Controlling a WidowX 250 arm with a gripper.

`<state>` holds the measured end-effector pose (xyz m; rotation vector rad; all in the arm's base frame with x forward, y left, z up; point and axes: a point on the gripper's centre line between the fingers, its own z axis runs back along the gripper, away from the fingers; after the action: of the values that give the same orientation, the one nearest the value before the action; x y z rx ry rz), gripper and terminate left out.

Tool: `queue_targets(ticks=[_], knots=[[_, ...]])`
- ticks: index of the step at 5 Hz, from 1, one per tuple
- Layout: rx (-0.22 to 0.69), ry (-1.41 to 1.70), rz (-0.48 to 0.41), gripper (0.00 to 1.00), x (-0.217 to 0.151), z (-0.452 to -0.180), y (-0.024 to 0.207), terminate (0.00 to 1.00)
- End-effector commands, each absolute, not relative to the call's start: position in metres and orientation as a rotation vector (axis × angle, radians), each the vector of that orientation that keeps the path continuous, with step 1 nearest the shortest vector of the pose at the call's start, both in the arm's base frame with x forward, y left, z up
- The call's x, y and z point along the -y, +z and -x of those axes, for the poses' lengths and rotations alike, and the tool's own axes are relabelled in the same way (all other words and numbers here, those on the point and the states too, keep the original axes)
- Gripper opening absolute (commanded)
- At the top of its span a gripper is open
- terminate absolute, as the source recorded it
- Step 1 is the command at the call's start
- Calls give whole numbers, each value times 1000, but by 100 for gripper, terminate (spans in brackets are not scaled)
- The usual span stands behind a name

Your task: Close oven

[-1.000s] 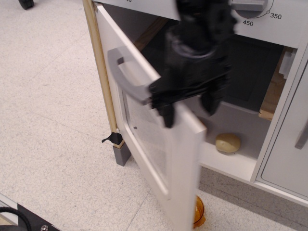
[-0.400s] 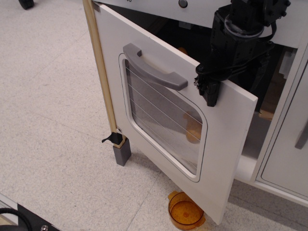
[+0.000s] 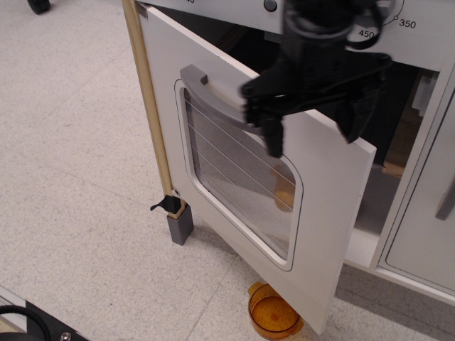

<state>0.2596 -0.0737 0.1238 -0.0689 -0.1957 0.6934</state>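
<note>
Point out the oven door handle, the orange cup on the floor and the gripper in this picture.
oven door handle (image 3: 213, 92): main camera view, on the grey bar's left part.
orange cup (image 3: 274, 312): main camera view, on its inner base.
gripper (image 3: 313, 124): main camera view, midway between the two black fingertips.

gripper motion-blurred, hiding handle's right end, dial cropped

Bright, even overhead light, soft shadows; the gripper is motion-blurred (its surroundings stay sharp).
</note>
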Motion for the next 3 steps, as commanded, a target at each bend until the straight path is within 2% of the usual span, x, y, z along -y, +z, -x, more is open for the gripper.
queue_targets(ticks=[1, 2, 3], knots=[[179, 557, -91, 100, 44, -234, 105, 0], [155, 518, -123, 100, 48, -240, 67, 0], [169, 488, -113, 100, 57, -254, 47, 0]])
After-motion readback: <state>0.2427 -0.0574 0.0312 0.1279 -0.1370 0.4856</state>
